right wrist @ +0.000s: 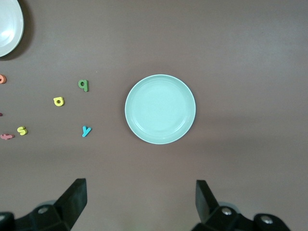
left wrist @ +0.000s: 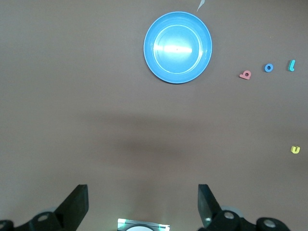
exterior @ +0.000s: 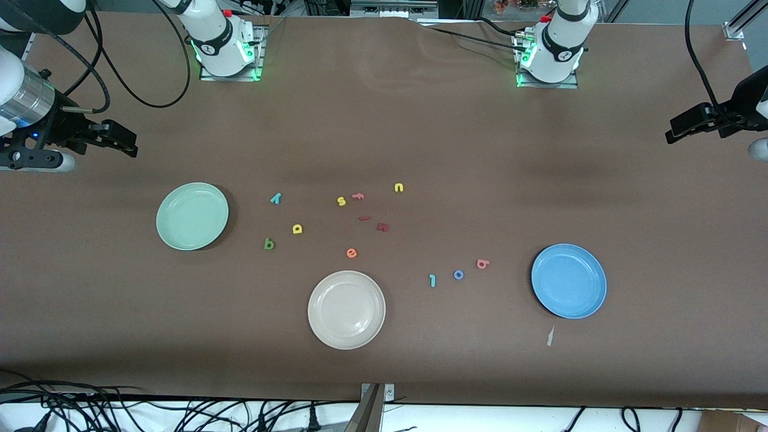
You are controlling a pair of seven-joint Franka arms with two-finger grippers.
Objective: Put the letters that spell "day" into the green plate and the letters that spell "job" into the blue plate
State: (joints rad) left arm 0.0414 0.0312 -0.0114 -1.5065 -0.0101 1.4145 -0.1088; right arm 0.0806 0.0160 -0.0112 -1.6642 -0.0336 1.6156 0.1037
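The green plate (exterior: 192,216) (right wrist: 160,109) lies toward the right arm's end, empty. Beside it lie the teal "y" (exterior: 275,198) (right wrist: 85,130), yellow "a" (exterior: 297,228) (right wrist: 58,101) and dark green "b" (exterior: 269,243) (right wrist: 83,85). The blue plate (exterior: 569,281) (left wrist: 177,47) lies empty toward the left arm's end, with the pink "b" (exterior: 483,264) (left wrist: 245,74), blue "o" (exterior: 458,275) (left wrist: 268,68) and teal "l" (exterior: 432,280) (left wrist: 291,65) beside it. My right gripper (exterior: 123,143) (right wrist: 140,199) hangs open and empty over its table end. My left gripper (exterior: 675,133) (left wrist: 143,202) hangs open and empty over the other end.
A cream-white plate (exterior: 346,309) sits nearest the front camera, mid-table. Other letters lie in the middle: yellow "s" (exterior: 341,201), yellow "n" (exterior: 399,188), pink "f" (exterior: 358,195), orange "e" (exterior: 351,253) and two dark red pieces (exterior: 383,227). A small white scrap (exterior: 550,336) lies near the blue plate.
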